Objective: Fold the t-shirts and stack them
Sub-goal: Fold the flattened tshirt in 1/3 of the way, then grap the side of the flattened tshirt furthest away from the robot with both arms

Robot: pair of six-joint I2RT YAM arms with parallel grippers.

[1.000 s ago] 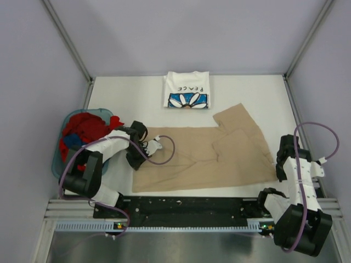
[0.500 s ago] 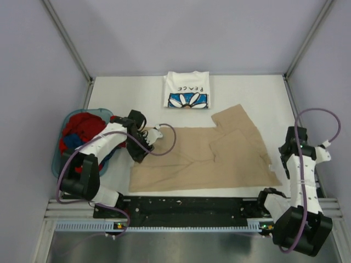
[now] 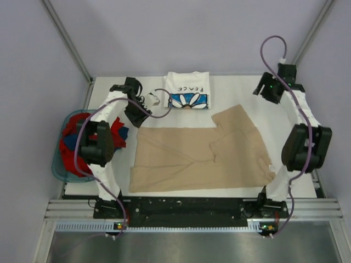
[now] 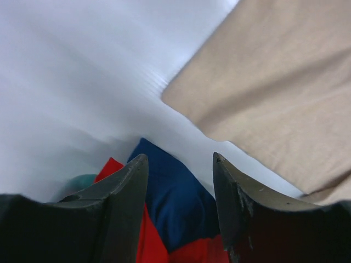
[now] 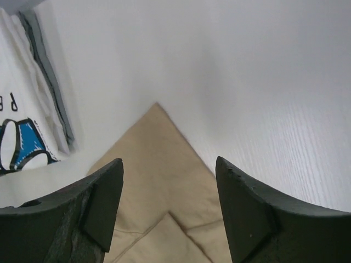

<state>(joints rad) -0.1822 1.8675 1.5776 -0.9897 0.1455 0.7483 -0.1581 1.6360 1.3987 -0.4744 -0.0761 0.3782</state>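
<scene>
A tan t-shirt [image 3: 197, 156] lies spread flat mid-table, one sleeve folded in at the right. A white daisy "PEACE" shirt [image 3: 187, 90] lies folded at the back. Red [image 3: 77, 129] and blue [image 3: 122, 135] shirts spill from the teal basket. My left gripper [image 3: 133, 118] is open and empty, raised beyond the tan shirt's far left corner. Its wrist view shows the blue shirt [image 4: 164, 203] and red shirt [image 4: 148, 241] between the fingers and the tan shirt [image 4: 274, 93] to the upper right. My right gripper [image 3: 264, 90] is open and empty, raised over the back right. Its wrist view looks at the tan sleeve corner [image 5: 156, 142] and the daisy shirt [image 5: 22, 126].
The teal plastic basket [image 3: 59, 164] sits at the table's left edge and shows in the left wrist view [image 4: 82, 181]. Metal frame posts [image 3: 68, 41] rise at both back corners. A black rail [image 3: 192, 205] runs along the near edge.
Both arms swung from the near side to the back of the table. The left gripper left the tan shirt's left edge. The right arm stretched to the back right. The tan shirt lies still.
</scene>
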